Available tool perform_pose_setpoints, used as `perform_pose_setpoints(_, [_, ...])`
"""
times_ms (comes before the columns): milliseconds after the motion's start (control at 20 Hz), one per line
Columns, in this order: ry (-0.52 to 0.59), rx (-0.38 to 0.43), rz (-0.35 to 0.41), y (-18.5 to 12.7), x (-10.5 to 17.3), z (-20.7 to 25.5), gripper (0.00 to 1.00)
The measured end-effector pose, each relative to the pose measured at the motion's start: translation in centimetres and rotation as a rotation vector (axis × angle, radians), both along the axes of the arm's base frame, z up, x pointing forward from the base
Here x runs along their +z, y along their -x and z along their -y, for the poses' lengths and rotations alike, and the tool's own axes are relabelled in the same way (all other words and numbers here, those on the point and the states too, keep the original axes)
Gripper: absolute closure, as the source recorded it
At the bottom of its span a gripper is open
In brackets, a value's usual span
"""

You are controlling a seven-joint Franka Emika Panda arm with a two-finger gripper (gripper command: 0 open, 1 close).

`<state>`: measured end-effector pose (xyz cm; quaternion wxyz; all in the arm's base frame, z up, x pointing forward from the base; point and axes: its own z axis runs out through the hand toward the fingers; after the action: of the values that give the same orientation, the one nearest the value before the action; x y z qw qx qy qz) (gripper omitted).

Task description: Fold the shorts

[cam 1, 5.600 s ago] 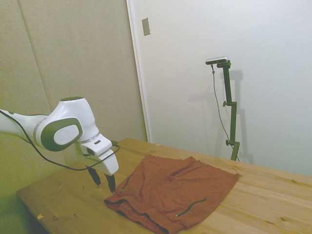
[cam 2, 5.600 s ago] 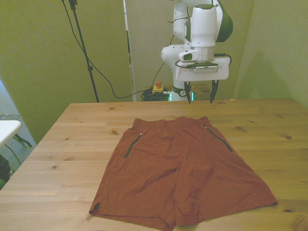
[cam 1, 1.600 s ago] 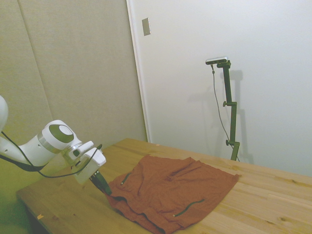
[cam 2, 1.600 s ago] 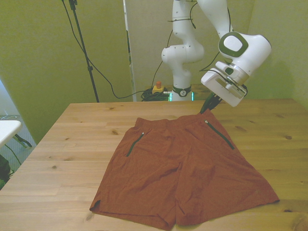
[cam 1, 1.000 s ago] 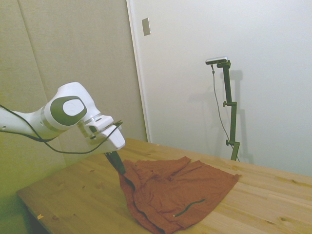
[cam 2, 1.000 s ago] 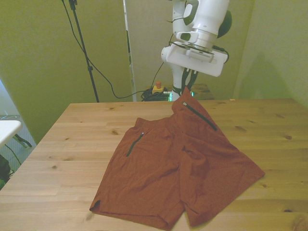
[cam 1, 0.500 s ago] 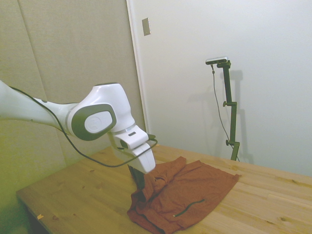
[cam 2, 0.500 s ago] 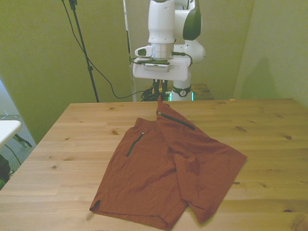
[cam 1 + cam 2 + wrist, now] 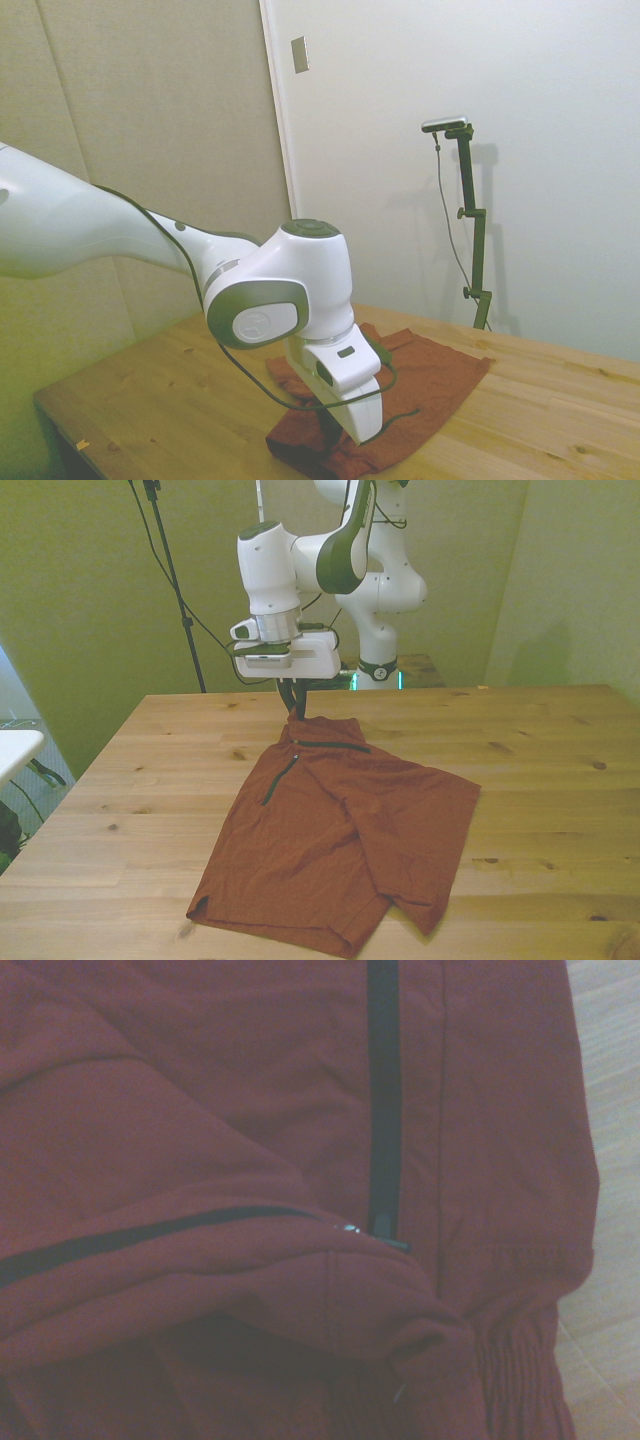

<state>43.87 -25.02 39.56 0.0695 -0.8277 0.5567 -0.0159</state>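
Closed jaws of the gripper (image 9: 294, 706) pinch a corner of the shorts' (image 9: 340, 830) waistband and hold it just above the cloth; in the side view the white arm's (image 9: 275, 300) wrist hides the fingers, so this rests on the front view alone. The wooden table (image 9: 540, 780) is pale, knotted planks. Behind it, yellow-green walls (image 9: 90, 600) and black cables (image 9: 170, 570) show in the front view; the side view shows a beige panel wall (image 9: 150, 120) beside a white wall (image 9: 400, 120). The shorts lie mid-table, rust-red, with one half drawn over the other toward the front view's left. One dark zippered slit (image 9: 278, 780) runs down the lower layer, another (image 9: 330, 747) lies across the lifted fold. The wrist view shows both zips (image 9: 384, 1090) and what seems to be a gathered waistband (image 9: 510, 1360), somewhat blurred.
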Motion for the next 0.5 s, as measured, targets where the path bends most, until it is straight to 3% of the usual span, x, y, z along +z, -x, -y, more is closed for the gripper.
perform_pose_setpoints(500, [-0.013,0.005,-0.015,1.4,0.6,-0.2,0.0])
